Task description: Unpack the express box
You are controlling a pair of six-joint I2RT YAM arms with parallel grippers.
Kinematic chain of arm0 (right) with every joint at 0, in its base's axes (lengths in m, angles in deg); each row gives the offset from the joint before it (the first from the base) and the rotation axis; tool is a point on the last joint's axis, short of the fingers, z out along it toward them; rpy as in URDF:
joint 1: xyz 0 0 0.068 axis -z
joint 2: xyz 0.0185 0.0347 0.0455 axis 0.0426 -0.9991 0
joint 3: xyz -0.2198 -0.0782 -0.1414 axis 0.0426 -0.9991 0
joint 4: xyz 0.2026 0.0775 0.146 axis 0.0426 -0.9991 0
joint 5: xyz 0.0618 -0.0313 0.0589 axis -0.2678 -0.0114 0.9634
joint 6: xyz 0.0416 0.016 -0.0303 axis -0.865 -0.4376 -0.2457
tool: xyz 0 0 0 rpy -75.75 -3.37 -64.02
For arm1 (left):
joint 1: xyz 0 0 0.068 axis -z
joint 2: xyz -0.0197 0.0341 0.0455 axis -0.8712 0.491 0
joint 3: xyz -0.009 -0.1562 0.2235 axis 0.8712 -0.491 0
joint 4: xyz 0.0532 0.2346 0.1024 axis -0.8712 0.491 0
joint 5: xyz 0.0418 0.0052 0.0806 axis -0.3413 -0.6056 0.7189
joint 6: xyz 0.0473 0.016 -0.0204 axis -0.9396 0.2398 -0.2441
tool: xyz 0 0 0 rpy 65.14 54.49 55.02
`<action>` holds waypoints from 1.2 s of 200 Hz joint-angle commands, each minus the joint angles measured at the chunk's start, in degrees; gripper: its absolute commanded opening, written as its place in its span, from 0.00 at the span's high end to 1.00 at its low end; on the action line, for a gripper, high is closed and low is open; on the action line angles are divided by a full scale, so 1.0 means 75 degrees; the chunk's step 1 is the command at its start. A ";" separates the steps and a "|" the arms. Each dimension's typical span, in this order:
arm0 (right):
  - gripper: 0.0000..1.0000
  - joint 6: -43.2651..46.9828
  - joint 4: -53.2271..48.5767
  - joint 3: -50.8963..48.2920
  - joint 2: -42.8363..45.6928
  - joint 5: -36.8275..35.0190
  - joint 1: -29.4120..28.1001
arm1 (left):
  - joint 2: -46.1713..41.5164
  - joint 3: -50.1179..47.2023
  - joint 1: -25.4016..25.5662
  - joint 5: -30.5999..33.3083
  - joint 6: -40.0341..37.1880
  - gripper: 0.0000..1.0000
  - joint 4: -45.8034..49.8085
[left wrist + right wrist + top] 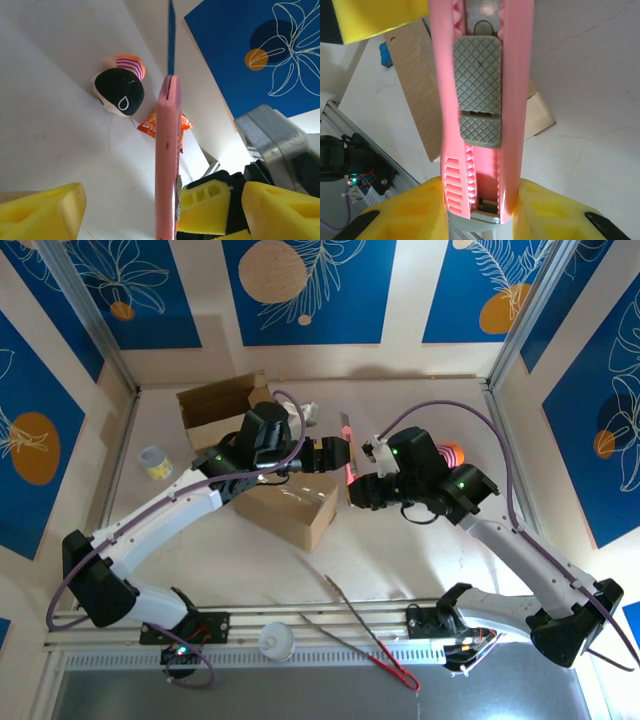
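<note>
Nearest me on the counter (pixel 420 540), at about 6 o'clock, lie the tongs (pixel 365 632) with red handles. A white round object (pixel 277 642) sits at their 9 o'clock, by the rail.

Further in, near the middle, rests the brown box (pixel 290 505), partly under the left arm's wrist. Just off its 2 o'clock corner the right pincer (pixel 480 217) is clamped on the lower end of a pink knife (pixel 479 110). The blade is out and points toward 12 o'clock in the top view.

The left pincer (pixel 160 215) is spread wide. Its yellow fingers (pixel 40 210) stand either side of the knife and do not touch it.

Beyond, at 3 o'clock from the right pincer, a black-and-white toy (pixel 120 90) with an orange striped part lies on the counter. An orange packet (pixel 150 125) lies just beside it.

Out at 9 o'clock stands a small cup (pixel 153 462), well apart from the box. Farthest back, around 11 o'clock, is an open carton (pixel 215 410) with its flaps up.
</note>
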 commanded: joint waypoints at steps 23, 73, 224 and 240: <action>0.69 0.0121 0.0255 0.0164 0.0147 0.0711 0.0013 | 0.0329 0.0138 0.0004 0.0141 -0.0047 0.24 -0.0381; 0.69 0.0067 0.0329 0.0094 0.0150 0.0875 0.0013 | 0.0505 0.0342 -0.0006 0.0145 -0.0054 0.53 -0.0499; 0.02 -0.2365 0.5826 -0.1751 0.1147 0.6907 0.3665 | 0.0061 0.0683 -0.0577 -0.1288 0.0295 1.00 -0.1953; 0.02 -0.2951 0.6873 -0.1887 0.1099 0.7027 0.3641 | 0.0052 0.0729 -0.0577 -0.1525 0.0607 1.00 -0.2524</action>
